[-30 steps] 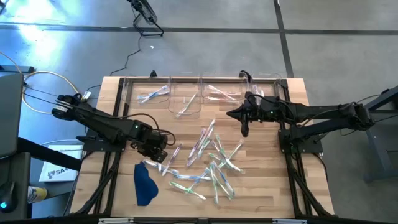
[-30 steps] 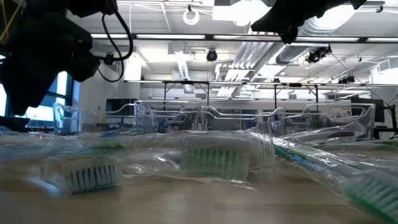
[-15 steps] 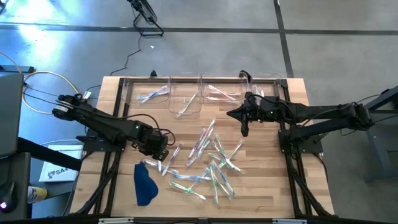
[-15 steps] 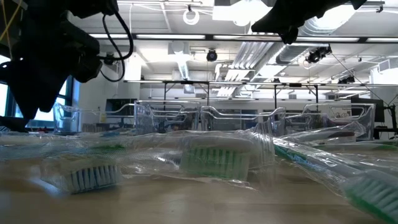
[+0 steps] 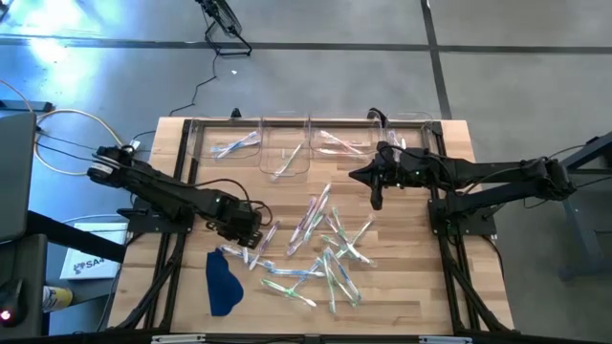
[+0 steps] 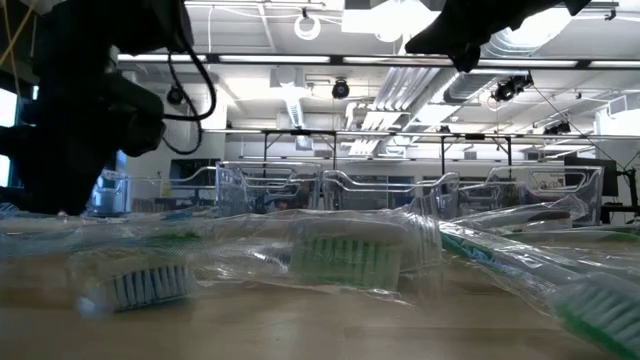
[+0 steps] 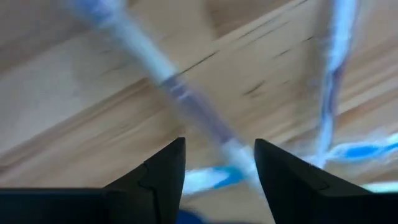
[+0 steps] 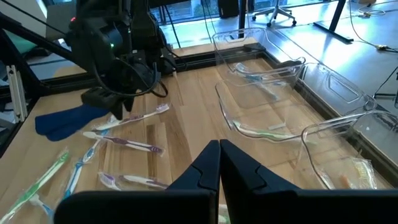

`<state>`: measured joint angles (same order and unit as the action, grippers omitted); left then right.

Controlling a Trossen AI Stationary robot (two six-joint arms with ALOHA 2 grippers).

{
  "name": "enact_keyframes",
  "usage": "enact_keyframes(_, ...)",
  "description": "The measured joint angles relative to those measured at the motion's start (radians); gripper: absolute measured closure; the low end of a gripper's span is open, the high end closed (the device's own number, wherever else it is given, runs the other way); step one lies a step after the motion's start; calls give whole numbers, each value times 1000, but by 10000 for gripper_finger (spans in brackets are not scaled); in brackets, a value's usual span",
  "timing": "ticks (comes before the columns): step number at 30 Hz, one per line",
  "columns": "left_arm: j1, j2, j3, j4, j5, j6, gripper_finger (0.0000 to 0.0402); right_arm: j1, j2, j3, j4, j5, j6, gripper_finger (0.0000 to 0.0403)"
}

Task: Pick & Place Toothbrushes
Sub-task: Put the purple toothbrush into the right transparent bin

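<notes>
High view: four clear bins (image 5: 284,145), two arms.

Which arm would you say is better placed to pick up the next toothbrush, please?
The left. Its gripper is low over the toothbrushes, jaws open astride a purple-handled one. The right gripper, jaws shut, hovers high between bins and pile.
</notes>
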<state>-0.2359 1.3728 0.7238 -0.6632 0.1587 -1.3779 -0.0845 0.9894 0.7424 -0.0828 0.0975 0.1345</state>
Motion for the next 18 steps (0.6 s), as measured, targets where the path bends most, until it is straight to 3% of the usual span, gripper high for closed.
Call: enact_keyframes(18, 0, 122, 4, 112, 13, 25, 217, 0, 0, 0, -14, 5, 0, 399)
